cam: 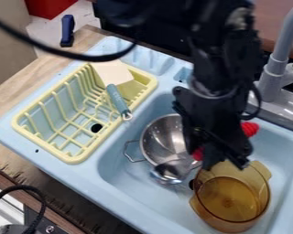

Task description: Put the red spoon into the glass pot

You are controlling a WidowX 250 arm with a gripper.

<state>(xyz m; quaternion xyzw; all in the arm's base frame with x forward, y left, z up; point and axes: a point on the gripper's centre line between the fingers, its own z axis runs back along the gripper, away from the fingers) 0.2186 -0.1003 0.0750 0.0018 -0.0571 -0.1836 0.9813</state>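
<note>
So the red spoon (250, 129) is mostly blocked by the black gripper (221, 158), but a decent bit of it can be seen. A bright red, rounded, kinda ribbed-looking handle end is seen poking out on the gripper's far side, up past the glass pot (230, 199), and another patch of red is seen on the near side. A shiny rounded metal scoop is lined up with the red bits, so it can probably be counted as the spoon's head, though the join is hidden. The whole thing is slanted beside the glass pot, outside it, with the scoop overlapping the metal colander (161, 137) in the view. Whether the spoon is gripped or just passed behind can't be told, since the contact spot is covered.

The glass pot itself is amber, see-through and set upright in the light blue sink (127, 171). The colander is sat to its upper left. Further left of the pot, a yellow dish rack (75, 157) is seen with a teal-handled spatula (117, 100) laid in it. The gray faucet (276, 68) is mounted well above the pot, toward the right.
</note>
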